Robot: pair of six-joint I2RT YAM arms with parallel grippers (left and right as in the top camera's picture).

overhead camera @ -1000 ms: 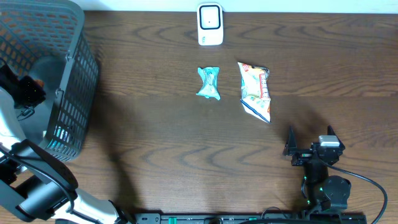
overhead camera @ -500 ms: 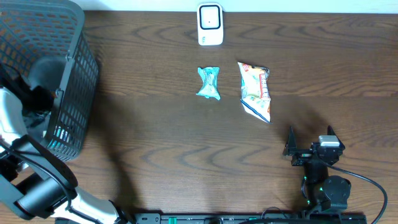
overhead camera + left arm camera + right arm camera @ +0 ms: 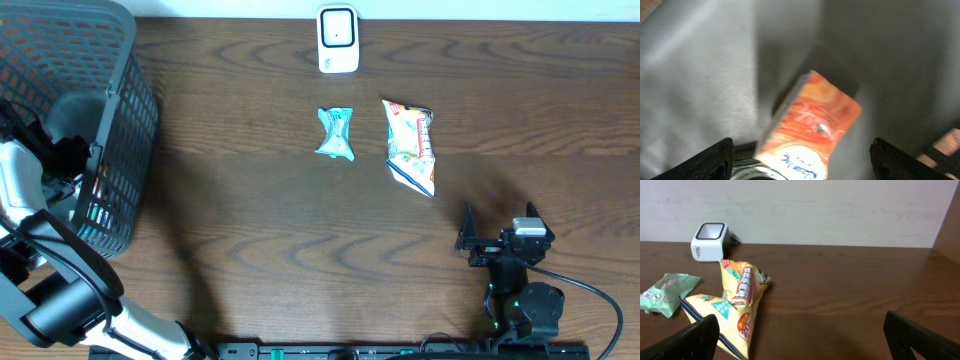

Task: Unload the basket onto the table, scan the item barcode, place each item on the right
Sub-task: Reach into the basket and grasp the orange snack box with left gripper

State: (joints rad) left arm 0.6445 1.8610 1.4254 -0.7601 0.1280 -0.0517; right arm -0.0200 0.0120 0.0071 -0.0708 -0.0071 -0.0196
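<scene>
1. Basket [image 3: 125, 150], far left of scanner [image 3: 338, 40]: left fingers [image 3: 715, 160] spread wide inside, orange packet [image 3: 812, 125] loose between them; likely drop-off bin.
2. Snack bag [image 3: 410, 145], teal packet [image 3: 336, 133]: worktop just before scanner, likely queued.
3. Right fingers [image 3: 695, 340]: open, empty, idle.

Both grippers open, nothing held, arms at opposite sides.
overhead: left arm [image 3: 45, 300] runs up the left edge of the frame, wrist angled toward upper left. left gripper [image 3: 802, 150] has its fingers [image 3: 715, 160] spread to the 2 lower corners of its wrist view. right arm [image 3: 520, 300] sits folded at lower right, right gripper [image 3: 497, 228] pointing up-frame, jaws wide.
</scene>
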